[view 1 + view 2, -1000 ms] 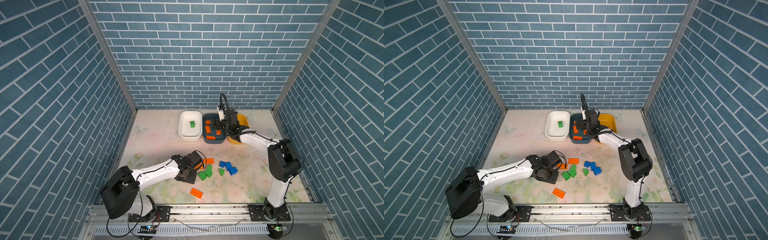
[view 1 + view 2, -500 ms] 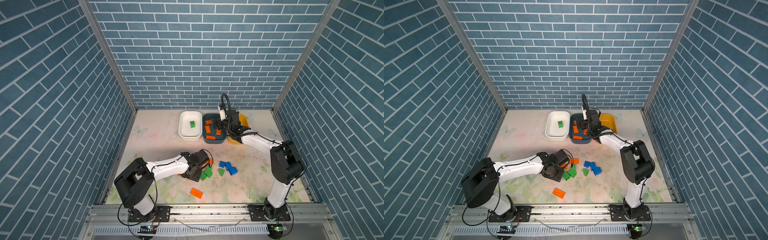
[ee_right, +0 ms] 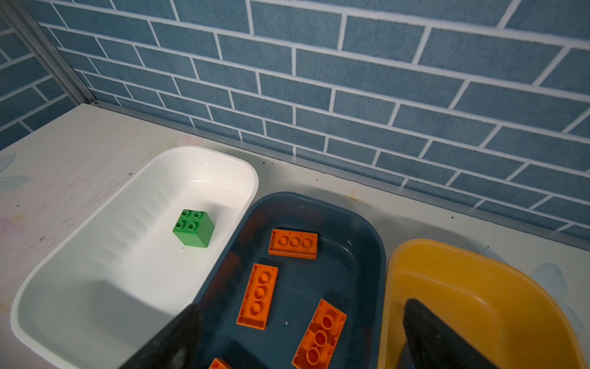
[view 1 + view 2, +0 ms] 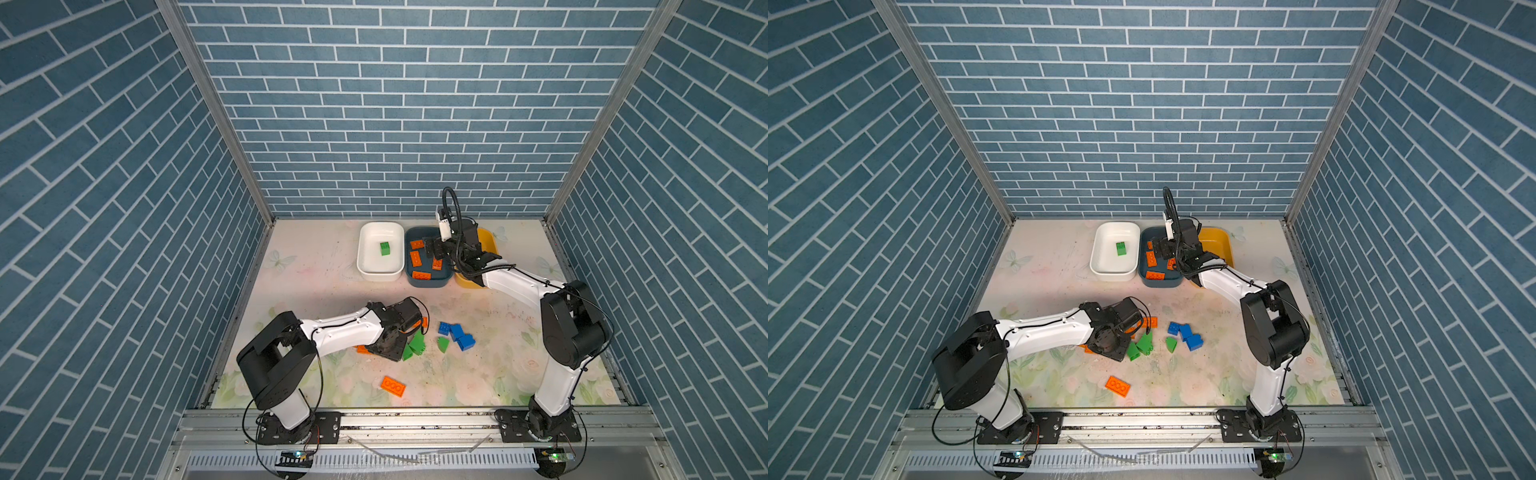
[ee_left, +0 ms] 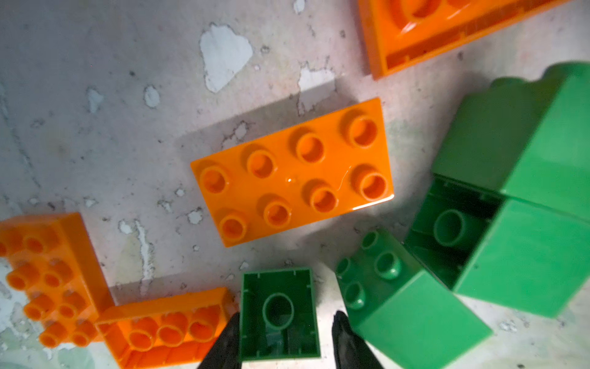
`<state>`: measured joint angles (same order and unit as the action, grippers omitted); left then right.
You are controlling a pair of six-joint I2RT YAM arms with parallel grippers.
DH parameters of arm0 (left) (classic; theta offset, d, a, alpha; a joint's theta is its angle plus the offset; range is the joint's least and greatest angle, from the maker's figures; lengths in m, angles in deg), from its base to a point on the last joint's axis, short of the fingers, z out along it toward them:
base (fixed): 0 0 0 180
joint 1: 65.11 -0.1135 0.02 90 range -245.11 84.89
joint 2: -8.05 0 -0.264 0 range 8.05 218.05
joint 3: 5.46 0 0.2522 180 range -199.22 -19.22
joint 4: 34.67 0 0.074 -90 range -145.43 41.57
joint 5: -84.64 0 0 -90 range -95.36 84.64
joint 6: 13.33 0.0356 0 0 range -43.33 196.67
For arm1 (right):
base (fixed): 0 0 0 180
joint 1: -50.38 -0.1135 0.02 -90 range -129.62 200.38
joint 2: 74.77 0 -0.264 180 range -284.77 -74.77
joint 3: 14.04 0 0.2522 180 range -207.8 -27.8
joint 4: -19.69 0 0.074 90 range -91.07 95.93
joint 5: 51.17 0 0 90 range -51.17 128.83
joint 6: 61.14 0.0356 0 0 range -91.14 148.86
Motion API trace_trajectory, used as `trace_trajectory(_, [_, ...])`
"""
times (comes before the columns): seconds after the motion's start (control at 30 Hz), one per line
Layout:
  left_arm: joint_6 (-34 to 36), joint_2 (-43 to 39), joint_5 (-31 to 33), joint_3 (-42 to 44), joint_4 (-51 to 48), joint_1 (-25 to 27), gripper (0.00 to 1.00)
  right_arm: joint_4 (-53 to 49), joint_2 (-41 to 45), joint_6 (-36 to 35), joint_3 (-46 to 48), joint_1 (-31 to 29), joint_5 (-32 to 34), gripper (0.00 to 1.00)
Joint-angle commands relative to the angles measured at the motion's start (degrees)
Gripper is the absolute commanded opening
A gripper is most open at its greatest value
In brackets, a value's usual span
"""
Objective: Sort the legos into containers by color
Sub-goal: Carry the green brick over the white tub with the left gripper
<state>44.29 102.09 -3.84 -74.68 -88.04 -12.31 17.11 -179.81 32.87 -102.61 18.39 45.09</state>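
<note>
No legible text, label, brand, number or sign in any view. Orange plate [image 5: 292, 172], studs seen close in the left wrist view: no readable embossing.

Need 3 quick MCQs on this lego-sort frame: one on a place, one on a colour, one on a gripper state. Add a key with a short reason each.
1. The one green brick already in a container lies in the:
A) white tub
B) dark teal tub
C) yellow tub

2. The plates in the dark teal tub are:
A) blue
B) orange
C) green

3. The right gripper is:
A) shut, empty
B) shut on a plate
C) open, holding nothing

Key:
1 A, it sits alone on the white floor.
2 B, every plate there is orange.
3 C, its fingers stand wide apart with nothing clamped.
</note>
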Motion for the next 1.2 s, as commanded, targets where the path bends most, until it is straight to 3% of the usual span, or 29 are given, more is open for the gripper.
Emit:
trace_trajectory(0.0, [0.61, 0.29, 2.0, -1.49, -1.61, 0.56, 0.41, 0.88, 0.97, -1.29, 1.55, 0.06, 0.59, 0.98])
trace_trajectory(0.17, [0.21, -3.15, 5.65, -1.29, -1.86, 0.99, 0.32, 0.65, 1.1, -1.33, 1.81, -0.02, 0.72, 0.98])
trace_trajectory(0.33, [0.43, -7.63, 12.66, -4.23, -4.52, 0.33, 0.31, 1.25, 2.55, 0.21, 3.25, -0.01, 2.5, 0.98])
trace_trajectory(0.57, [4.1, -6.22, 18.1, -16.16, -2.78, -7.89, 0.31, 5.78, 7.12, 4.6, 8.84, 0.0, 5.26, 0.99])
trace_trajectory(0.7, [7.45, -0.75, 15.71, -21.17, 5.06, -14.1, 0.31, 7.08, 9.76, 8.7, 11.56, 0.04, 10.32, 0.99])
trace_trajectory(0.83, [6.81, 9.51, 13.4, -30.38, 6.73, -19.67, 0.3, 2.2, 12.71, 11.3, 11.98, 0.08, 14.45, 0.99])
trace_trajectory(1.17, [7.68, 31.86, 18.78, -50.69, 4.23, -25.06, 0.31, -3.14, 19.3, 9.74, 16.6, 0.22, 16.19, 0.99])
